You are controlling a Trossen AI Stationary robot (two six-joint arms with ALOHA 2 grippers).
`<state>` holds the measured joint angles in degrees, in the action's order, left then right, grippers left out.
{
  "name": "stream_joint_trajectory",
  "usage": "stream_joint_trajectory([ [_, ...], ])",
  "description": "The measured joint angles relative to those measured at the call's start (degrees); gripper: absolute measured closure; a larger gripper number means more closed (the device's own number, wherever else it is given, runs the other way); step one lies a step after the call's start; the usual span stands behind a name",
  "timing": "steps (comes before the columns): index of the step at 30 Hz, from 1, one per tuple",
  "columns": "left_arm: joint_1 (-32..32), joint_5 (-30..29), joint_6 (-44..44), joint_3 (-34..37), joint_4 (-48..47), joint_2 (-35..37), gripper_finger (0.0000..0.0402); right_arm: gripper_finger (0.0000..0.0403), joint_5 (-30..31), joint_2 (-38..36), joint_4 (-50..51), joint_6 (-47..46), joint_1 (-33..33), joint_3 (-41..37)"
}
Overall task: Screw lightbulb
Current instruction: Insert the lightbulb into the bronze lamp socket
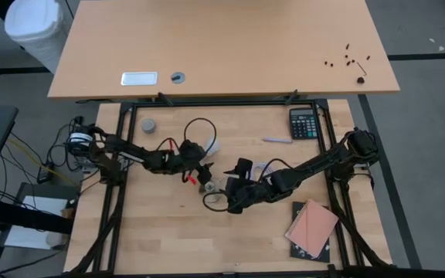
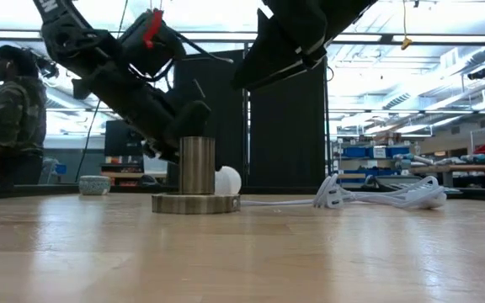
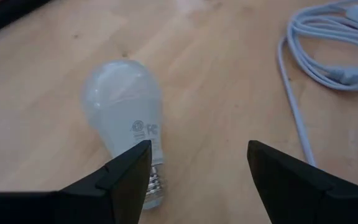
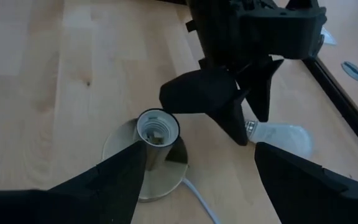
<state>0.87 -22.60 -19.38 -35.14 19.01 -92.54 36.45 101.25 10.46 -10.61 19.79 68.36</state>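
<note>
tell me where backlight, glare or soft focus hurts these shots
Low view: bright ceiling lights silhouette both arms; lamp base stays readable. Left wrist view: lightbulb slightly soft, its white glass glaring. Right wrist view: own fingers blurred, socket sharp.

Wooden table (image 1: 153, 224): lightbulb (image 3: 124, 106) lying flat, lamp base (image 4: 143, 163), white cord (image 2: 377, 195), calculator (image 1: 304, 123), notebook (image 1: 312, 228).

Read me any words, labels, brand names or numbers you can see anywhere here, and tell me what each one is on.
Lightbulb: small grey printed marks near the screw end, one looks like an "FC" logo; the rest too blurred to read.
Calculator: keys too small to read.
Nothing else legible.
</note>
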Motion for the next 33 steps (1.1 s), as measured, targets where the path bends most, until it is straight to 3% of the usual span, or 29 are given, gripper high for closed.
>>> stream_joint_trajectory([
  [9, 1.8, 9.1, 6.0, 0.3, -0.5, 1.8, 0.0133, 0.0094, 0.0, 0.0, 0.1, -1.0, 0.0, 0.0],
  [13, 2.6, 9.0, 5.6, 0.2, -0.1, 3.0, 0.0133, 0.0094, 0.0, 0.0, 0.0, -1.0, 0.0, 0.0],
  [16, 2.9, 8.9, 4.8, -2.2, -5.0, 3.0, 0.0133, 0.0094, 0.0, 0.0, -0.1, -1.0, -0.3, 0.0],
  [24, 2.8, 0.6, 2.1, -12.9, -23.1, 3.0, 0.0133, 0.0094, 0.0, 0.0, -0.1, -0.8, -0.5, 0.0],
  [28, 3.1, -4.5, -3.9, -14.9, -29.0, 3.0, 0.0133, 0.0094, 0.0, 0.0, -0.1, -0.8, -0.5, 0.0],
  [33, 5.1, -4.4, -14.5, -15.3, -33.3, 3.1, 0.0133, 0.0094, 0.0, 0.1, -1.7, 0.4, -0.5, 0.0],
])
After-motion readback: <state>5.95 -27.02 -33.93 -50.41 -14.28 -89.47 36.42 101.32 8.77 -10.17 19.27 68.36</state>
